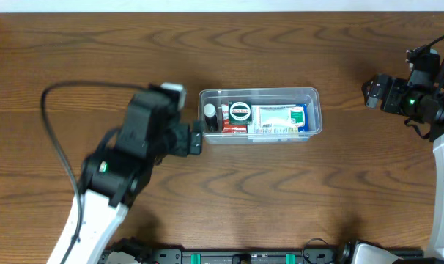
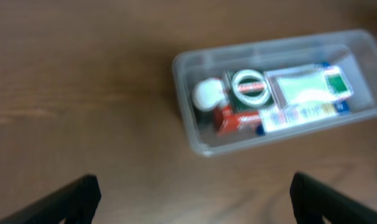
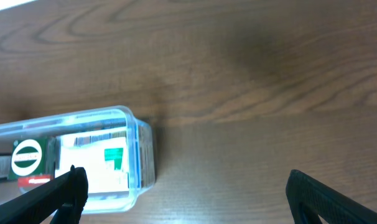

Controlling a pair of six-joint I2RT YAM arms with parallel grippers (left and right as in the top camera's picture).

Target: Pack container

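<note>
The clear plastic container [image 1: 314,97] lies in the middle of the wooden table. It holds a white-capped bottle [image 1: 209,111], a green square box with a round white logo, a red packet [image 1: 235,129] and a white-and-green carton [image 1: 280,119]. My left gripper [image 1: 195,138] is open and empty, just left of the container's left end. In the left wrist view the container [image 2: 183,93] lies ahead of the spread fingers [image 2: 191,193]. My right gripper [image 1: 371,91] is open and empty, well to the right of the container. The right wrist view shows the container's right end [image 3: 142,146] by its left finger.
The left arm's black cable [image 1: 53,139] loops over the table at the left. The table's front rail [image 1: 244,257] runs along the bottom edge.
</note>
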